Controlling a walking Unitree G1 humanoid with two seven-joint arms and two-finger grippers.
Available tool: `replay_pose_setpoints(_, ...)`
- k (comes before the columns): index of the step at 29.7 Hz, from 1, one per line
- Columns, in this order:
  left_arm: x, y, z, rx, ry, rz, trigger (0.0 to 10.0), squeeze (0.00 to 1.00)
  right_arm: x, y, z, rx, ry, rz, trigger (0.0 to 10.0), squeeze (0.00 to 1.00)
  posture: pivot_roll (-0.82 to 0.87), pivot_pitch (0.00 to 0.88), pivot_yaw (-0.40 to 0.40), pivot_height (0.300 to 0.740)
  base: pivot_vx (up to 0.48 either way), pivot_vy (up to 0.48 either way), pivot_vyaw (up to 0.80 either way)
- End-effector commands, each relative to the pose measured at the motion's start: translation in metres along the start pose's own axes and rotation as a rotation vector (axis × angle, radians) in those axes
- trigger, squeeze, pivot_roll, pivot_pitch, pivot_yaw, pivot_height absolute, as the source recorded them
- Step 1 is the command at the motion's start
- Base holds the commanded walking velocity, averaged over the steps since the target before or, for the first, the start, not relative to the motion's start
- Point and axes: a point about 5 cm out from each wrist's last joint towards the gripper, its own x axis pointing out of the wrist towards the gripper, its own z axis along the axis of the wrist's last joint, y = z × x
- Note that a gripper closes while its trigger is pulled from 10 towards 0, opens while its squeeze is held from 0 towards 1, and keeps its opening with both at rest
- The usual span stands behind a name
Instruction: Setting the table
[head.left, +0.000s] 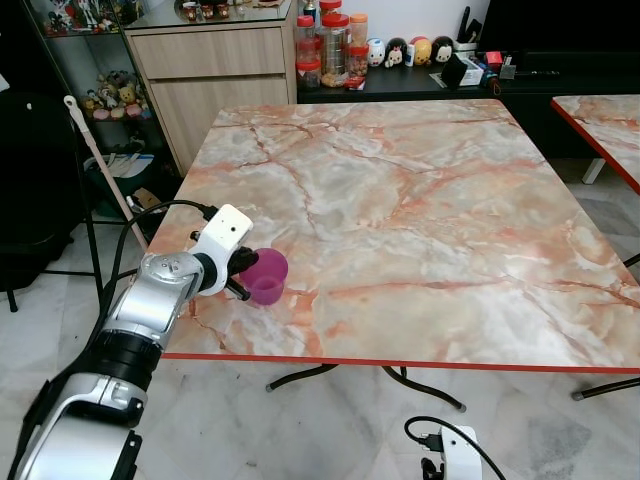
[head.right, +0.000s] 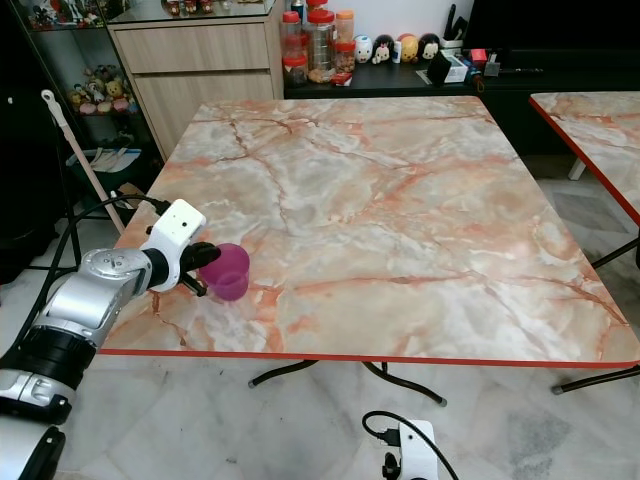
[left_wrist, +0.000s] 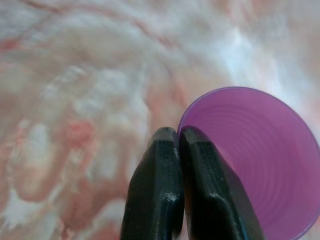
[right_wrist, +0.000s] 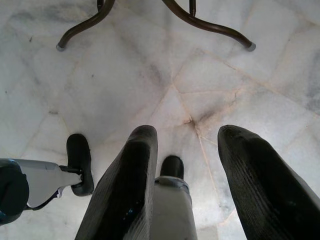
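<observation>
The left gripper (head.left: 243, 281) is pinched on the rim of a purple cup (head.left: 266, 275) at the table's (head.left: 420, 210) near-left corner — one finger inside, one outside. It looks a thin, light plastic thing (easily squashed or tipped), so the rim hold suits it. The right gripper (right_wrist: 187, 177) hangs idle over the floor, fingers spread.

Jars (head.left: 330, 45) w/ red lids standing on counter, plush toys (head.left: 405, 50) sitting beside them; mop handle (head.left: 100, 165) leaning at left; 2nd marble top (head.left: 605, 130) showing far right; cabinet (head.left: 205, 75) standing behind.
</observation>
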Motion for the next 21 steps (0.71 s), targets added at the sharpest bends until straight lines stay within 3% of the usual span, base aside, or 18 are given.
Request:
replay_pose_setpoints(1,-0.011,0.032,0.017,-0.123,-0.154,0.207,0.0,0.00,0.001,0.002,0.002,0.007,-0.001,0.000,10.0,0.00,0.04,0.000,0.052,0.740,0.000,0.000,0.00)
replay_pose_setpoints(3,-0.019,0.046,0.020,-0.153,-0.204,0.307,0.5,0.00,0.000,0.001,0.002,0.007,-0.002,0.000,10.0,0.00,0.04,0.000,0.050,0.740,0.000,0.000,0.00)
replay_pose_setpoints(4,-0.025,0.056,0.021,-0.159,-0.226,0.379,9.6,0.00,0.001,0.001,0.002,0.006,-0.002,0.001,10.0,0.00,0.04,0.000,0.050,0.740,0.000,0.000,0.00)
replay_pose_setpoints(5,-0.040,0.076,0.018,-0.170,-0.252,0.513,10.0,0.00,0.001,0.002,0.002,0.002,-0.002,0.002,10.0,0.00,0.04,0.000,0.050,0.740,0.000,0.000,0.00)
replay_pose_setpoints(7,-0.048,0.084,0.016,-0.170,-0.260,0.571,10.0,0.00,0.001,0.002,0.002,0.000,-0.002,0.003,10.0,0.00,0.05,0.000,0.044,0.740,0.000,0.000,0.00)
replay_pose_setpoints(8,-0.063,0.099,0.007,-0.164,-0.253,0.690,10.0,0.00,0.001,0.001,0.002,-0.004,-0.001,0.005,10.0,0.00,0.05,0.000,0.044,0.740,0.000,0.000,0.00)
replay_pose_setpoints(12,-0.097,0.127,-0.018,-0.117,-0.187,0.932,10.0,0.00,0.001,0.002,0.002,-0.005,-0.002,0.008,10.0,0.00,0.05,0.000,0.046,0.740,0.000,0.000,0.00)
replay_pose_setpoints(13,-0.097,0.127,-0.018,-0.117,-0.187,0.932,10.0,0.00,0.001,0.002,0.002,-0.005,-0.002,0.008,10.0,0.00,0.05,0.000,0.046,0.740,0.000,0.000,0.00)
replay_pose_setpoints(14,-0.114,0.138,-0.034,-0.121,-0.148,1.038,10.0,0.00,0.001,0.003,0.002,-0.006,-0.001,0.009,10.0,0.00,0.05,0.000,0.046,0.740,0.000,0.000,0.00)
replay_pose_setpoints(17,-0.118,0.141,-0.039,-0.119,-0.140,1.071,10.0,0.00,0.001,0.003,0.002,-0.006,-0.001,0.009,10.0,0.00,0.06,0.000,0.046,0.740,0.000,0.000,0.00)
replay_pose_setpoints(21,-0.159,0.142,-0.103,-0.028,0.105,1.280,10.0,0.00,0.000,0.003,0.001,-0.005,0.001,0.010,10.0,0.00,0.06,0.000,0.049,0.740,0.000,0.000,0.00)
